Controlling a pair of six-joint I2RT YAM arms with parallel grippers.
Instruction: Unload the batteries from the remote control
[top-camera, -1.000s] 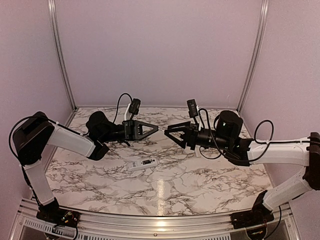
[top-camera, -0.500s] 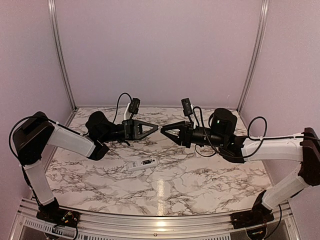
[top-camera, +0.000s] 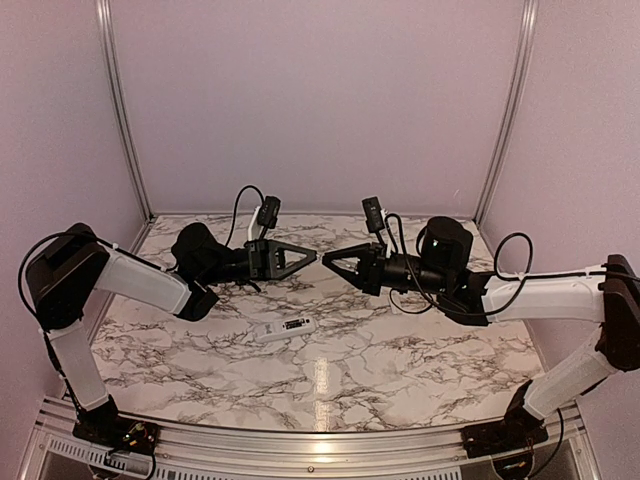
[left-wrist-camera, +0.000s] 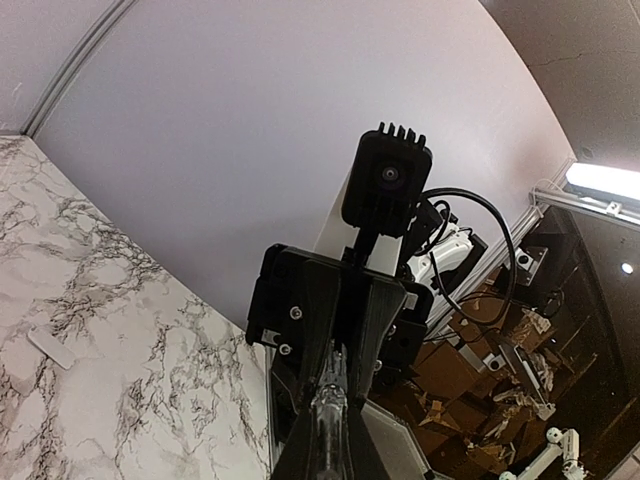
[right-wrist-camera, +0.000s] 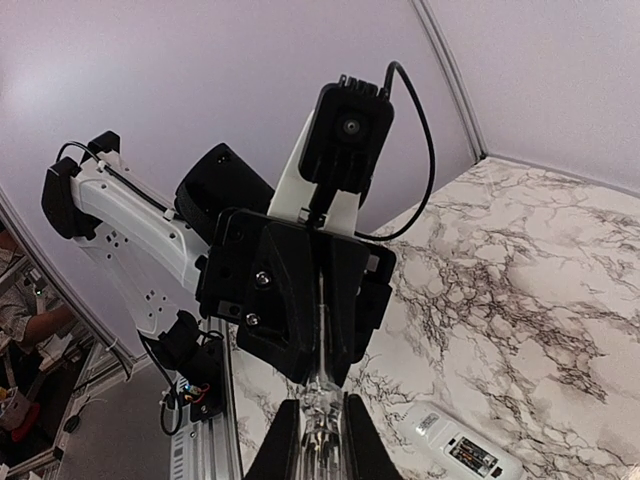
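Note:
The white remote control (top-camera: 286, 327) lies on the marble table, in front of and below both grippers. In the right wrist view the remote control (right-wrist-camera: 440, 435) shows an open compartment with dark batteries (right-wrist-camera: 472, 452) inside. My left gripper (top-camera: 313, 256) and right gripper (top-camera: 326, 262) meet tip to tip above the table. A small battery is held between them. My right gripper (right-wrist-camera: 320, 400) is shut on one end of it. The left gripper (left-wrist-camera: 332, 402) is shut on the other end of the battery (left-wrist-camera: 335, 440).
A small flat white cover piece (left-wrist-camera: 50, 348) lies on the marble at the right. Purple walls with metal corner posts (top-camera: 120, 110) close the table at the back and sides. An aluminium rail (top-camera: 320, 440) runs along the near edge.
My right gripper has moved left to meet the left gripper's tip and its jaws have closed on the battery. The left arm and the remote control have not moved.

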